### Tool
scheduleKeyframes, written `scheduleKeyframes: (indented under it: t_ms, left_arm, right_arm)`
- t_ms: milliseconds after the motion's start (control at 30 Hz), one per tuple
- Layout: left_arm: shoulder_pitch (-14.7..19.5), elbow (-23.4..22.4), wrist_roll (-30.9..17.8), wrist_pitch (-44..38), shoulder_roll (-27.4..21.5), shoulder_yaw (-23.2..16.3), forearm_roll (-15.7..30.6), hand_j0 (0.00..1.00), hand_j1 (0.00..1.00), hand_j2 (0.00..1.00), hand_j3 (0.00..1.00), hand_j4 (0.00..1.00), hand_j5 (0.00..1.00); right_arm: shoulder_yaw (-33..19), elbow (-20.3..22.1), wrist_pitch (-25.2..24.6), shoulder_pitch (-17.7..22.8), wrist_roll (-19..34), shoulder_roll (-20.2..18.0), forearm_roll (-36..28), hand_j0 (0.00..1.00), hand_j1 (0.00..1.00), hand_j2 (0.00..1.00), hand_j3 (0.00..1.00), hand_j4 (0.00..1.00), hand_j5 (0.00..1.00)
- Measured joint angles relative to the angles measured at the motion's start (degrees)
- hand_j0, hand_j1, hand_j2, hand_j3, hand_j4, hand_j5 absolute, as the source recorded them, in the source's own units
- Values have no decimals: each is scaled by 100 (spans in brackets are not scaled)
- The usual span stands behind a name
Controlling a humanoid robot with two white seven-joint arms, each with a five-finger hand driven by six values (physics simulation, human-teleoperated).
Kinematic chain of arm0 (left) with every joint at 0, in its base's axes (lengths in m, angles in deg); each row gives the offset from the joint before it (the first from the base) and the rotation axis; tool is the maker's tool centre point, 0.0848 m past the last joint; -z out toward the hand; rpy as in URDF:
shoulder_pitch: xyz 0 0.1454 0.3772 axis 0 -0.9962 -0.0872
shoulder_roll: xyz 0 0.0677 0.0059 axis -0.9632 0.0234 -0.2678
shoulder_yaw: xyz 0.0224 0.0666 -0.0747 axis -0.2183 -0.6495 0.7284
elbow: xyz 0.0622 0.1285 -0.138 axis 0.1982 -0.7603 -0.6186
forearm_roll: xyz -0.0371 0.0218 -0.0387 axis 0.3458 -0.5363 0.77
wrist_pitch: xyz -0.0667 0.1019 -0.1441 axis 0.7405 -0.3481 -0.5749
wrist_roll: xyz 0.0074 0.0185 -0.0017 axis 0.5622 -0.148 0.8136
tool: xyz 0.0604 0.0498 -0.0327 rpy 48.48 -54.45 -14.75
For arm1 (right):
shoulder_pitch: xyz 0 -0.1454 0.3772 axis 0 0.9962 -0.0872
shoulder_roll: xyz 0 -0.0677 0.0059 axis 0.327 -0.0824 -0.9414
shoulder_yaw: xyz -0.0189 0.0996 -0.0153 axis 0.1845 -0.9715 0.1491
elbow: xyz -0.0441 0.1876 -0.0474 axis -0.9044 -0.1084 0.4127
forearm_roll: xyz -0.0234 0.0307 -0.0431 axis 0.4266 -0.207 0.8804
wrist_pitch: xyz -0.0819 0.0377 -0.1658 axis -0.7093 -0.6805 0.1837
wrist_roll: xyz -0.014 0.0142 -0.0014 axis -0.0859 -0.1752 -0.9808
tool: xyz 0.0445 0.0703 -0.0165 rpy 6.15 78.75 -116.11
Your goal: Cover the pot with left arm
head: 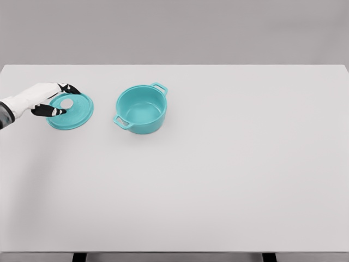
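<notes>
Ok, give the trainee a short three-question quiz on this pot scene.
1. True or false: the lid already sits on the pot.
2. Which robot hand is at the lid: A left, B right?
3. Fill in: the pot stands to the picture's ____ of the lid.

Key: 1 false, the lid lies flat on the table apart from the open pot; 2 A; 3 right.

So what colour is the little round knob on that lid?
White, on the flat round teal lid under the left hand; head view shows it.
</notes>
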Motion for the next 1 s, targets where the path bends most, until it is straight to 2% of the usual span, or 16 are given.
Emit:
scheduleKeyframes:
  t_ms: [233, 567, 1000]
  left_arm:
    - [0, -94, 0, 0, 19, -2, -7, 68, 68, 68, 68, 68, 68]
    - [0, -176, 0, 0, 35, -3, -8, 67, 67, 67, 67, 67, 67]
    - [0, -193, 9, -12, 35, -25, 23, 58, 58, 58, 58, 58, 58]
  right_arm:
    - [0, 3, 0, 0, 0, 0, 0, 100, 100, 100, 100, 100, 100]
    - [0, 1, 0, 0, 0, 0, 0, 100, 100, 100, 100, 100, 100]
    - [0, 1, 0, 0, 0, 0, 0, 100, 100, 100, 100, 100, 100]
